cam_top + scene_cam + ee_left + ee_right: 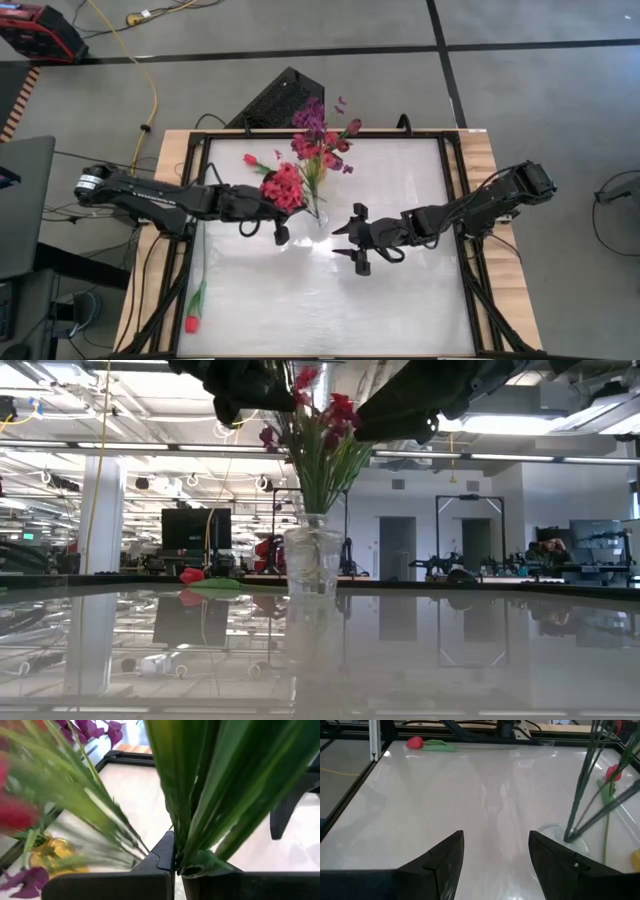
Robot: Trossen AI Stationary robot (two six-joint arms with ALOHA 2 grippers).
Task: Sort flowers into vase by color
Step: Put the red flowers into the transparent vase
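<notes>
From above, the left end effector point(272, 197) hangs over the clear glass vase point(312, 212) near the middle of the white counter point(400, 290), clamped on a red-pink blossom spray point(285, 186). The vase already holds a mixed bunch point(322, 140) of purple and dark red blooms that leans toward the far edge. The right end effector point(352, 240) hovers just beside the vase, fingers partly open and holding nothing. A single red tulip point(192, 322) lies at the counter's left edge, well apart from everything else.

At counter height the vase point(312, 560) looks narrow and tall under a top-heavy bunch — a sideways tug on the stems as the spray goes in could tip it, I judge, and the glossy counter would let it slide.

The left wrist view shows broad, smooth green leaves point(220, 795) pinched between the shut fingers point(150, 865); the leaves look like slick plastic, so the spray may slip or twist in the grip.

The right wrist view shows thin, wiry stems point(590, 795) converging into the vase mouth — a crowded opening a new stem could snag on or miss.
</notes>
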